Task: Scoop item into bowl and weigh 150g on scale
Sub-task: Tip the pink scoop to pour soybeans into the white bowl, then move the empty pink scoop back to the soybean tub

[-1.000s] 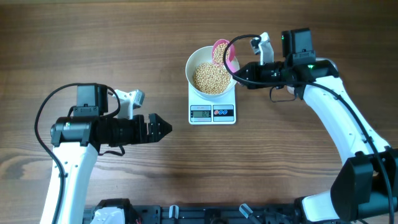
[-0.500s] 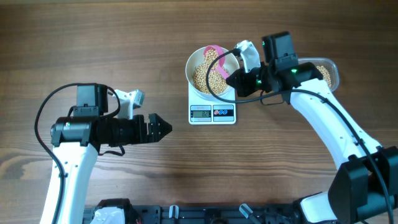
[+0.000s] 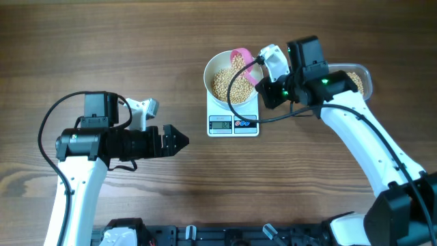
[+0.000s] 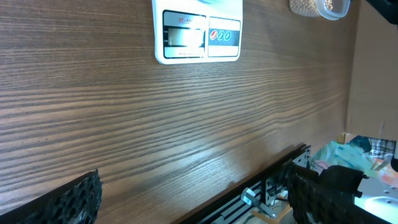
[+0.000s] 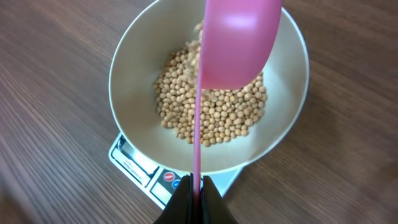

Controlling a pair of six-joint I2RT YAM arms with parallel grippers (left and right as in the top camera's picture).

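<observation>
A white bowl point(image 3: 213, 68) point(image 5: 130, 56) holding tan beans point(image 3: 224, 83) point(image 5: 211, 115) stands on the white scale point(image 3: 233, 124) point(image 5: 134, 163). My right gripper point(image 3: 268, 87) point(image 5: 196, 186) is shut on the handle of a pink scoop point(image 3: 241, 57) point(image 5: 239, 37), which is tipped over the bowl with beans spilling from its edge. My left gripper point(image 3: 183, 141) point(image 4: 193, 199) hangs open over bare wood, well left of the scale point(image 4: 196, 34), with nothing between its fingers.
A clear container point(image 3: 360, 80) point(image 4: 317, 6) with more beans lies right of the bowl, partly hidden under the right arm. A black rail point(image 3: 225, 236) runs along the table's near edge.
My right gripper has turned in place, holding the pink scoop over the bowl, and the scoop has tilted so beans fall out. The left arm has stayed still.
</observation>
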